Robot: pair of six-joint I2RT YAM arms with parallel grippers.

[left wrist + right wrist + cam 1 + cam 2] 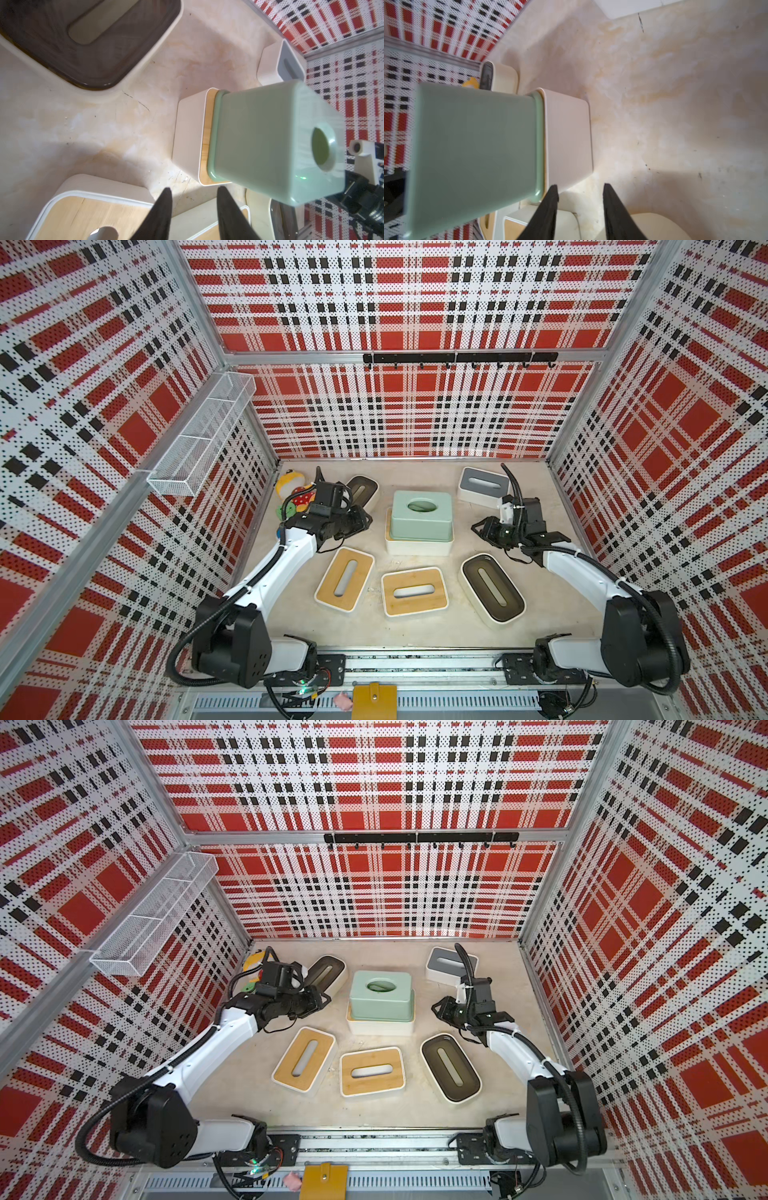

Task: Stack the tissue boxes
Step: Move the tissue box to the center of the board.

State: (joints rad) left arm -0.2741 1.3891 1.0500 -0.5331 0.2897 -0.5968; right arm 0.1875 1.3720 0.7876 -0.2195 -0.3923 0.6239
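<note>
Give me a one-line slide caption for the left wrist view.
Mint-green tissue box stacked on a wood-lidded white box, left gripper fingers apart and empty.

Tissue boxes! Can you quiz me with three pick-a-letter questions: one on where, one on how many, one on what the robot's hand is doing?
1. The mint-green box sits: A on a wood-lidded white box; B on the bare table; C in the wire basket.
2. Dark olive-lidded boxes number: A one; B two; C five.
3. The left gripper is: A squeezing the plush toy; B empty; C lifting a box.
Answers: A, wood lid shows under it; B, one at back, one in front; B, nothing between its jaws.
</note>
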